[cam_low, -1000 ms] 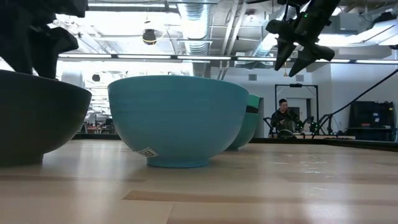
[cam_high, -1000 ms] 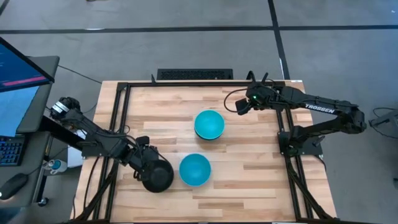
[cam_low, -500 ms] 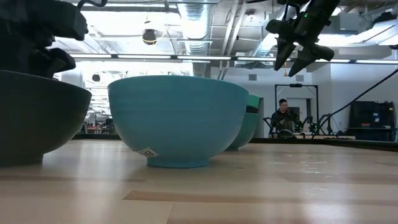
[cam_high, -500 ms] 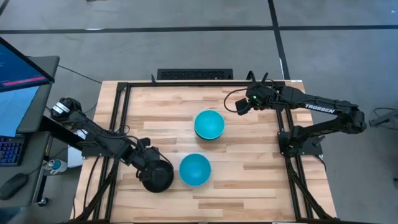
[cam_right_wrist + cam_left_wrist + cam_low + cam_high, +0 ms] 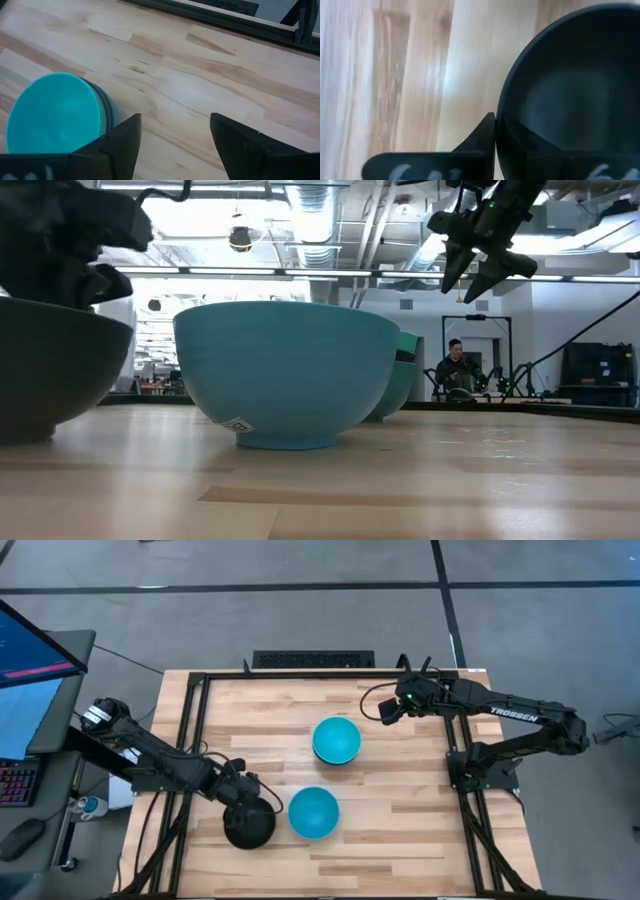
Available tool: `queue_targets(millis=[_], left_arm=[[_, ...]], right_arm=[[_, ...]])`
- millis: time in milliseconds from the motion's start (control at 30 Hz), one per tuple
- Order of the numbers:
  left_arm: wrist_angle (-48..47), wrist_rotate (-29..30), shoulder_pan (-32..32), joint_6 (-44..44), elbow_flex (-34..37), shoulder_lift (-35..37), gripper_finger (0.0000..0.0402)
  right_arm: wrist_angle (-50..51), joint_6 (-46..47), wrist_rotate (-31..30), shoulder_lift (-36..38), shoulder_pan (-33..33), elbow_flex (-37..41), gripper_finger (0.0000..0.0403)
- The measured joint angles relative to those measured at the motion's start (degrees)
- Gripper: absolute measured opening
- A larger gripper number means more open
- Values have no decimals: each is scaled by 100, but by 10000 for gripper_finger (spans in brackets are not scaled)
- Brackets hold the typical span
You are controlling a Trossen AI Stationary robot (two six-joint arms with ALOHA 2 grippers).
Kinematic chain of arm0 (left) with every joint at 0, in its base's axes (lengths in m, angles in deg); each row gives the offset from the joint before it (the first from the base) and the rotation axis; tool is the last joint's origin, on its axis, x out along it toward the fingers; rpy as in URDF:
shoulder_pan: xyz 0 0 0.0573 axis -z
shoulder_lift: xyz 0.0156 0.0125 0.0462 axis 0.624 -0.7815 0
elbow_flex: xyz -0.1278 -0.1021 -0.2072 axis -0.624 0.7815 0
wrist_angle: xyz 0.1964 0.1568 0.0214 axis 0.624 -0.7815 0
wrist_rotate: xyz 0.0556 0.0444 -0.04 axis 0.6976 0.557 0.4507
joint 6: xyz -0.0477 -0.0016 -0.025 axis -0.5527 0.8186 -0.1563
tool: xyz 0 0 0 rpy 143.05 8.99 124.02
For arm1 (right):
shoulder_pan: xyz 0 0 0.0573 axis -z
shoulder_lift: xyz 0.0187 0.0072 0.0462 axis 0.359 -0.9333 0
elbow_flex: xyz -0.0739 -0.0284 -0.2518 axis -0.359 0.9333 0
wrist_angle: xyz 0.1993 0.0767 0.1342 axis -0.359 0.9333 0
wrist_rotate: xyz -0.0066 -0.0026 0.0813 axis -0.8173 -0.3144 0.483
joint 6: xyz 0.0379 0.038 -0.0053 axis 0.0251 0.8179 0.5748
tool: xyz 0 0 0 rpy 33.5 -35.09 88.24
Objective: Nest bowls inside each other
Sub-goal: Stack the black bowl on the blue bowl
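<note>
A black bowl (image 5: 248, 824) stands near the table's front left, with my left gripper (image 5: 243, 797) shut on its far rim. In the low view the black bowl (image 5: 50, 370) looks slightly tipped. A lone cyan bowl (image 5: 314, 813) stands upright just to its right. Farther back at mid-table is a nested stack of bowls (image 5: 336, 740). From the side, the stack (image 5: 403, 365) shows teal, black and cyan layers. My right gripper (image 5: 385, 712) hangs open above the table, to the far right of the stack. My left gripper holds the black bowl by its rim (image 5: 500, 107) on the bowl's far side. One finger (image 5: 482, 137) is outside the wall and the other inside. The fingers come from above, slanting in from the far left. The bowl's base is on or near the table.
Black frame rails (image 5: 190, 740) run along the table's left, right and far edges. A keyboard (image 5: 313, 659) lies beyond the far edge and a monitor (image 5: 30, 650) stands at the left. A person (image 5: 457, 370) sits far behind the table.
My left gripper has moved down a little over the black bowl's far rim, and taken hold of it. The bowl has shifted a little and tipped slightly. The right arm has kept still.
</note>
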Motion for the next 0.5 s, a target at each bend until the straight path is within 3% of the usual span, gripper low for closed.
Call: queue_targets(millis=[267, 500], left_arm=[[-502, -210, -875, 860, -1197, -9, 2], [-782, -540, -2294, 2080, -2693, -216, 1]], right_arm=[[3, 0, 4, 0, 0, 0, 259], [39, 1, 0, 0, -18, 0, 259]])
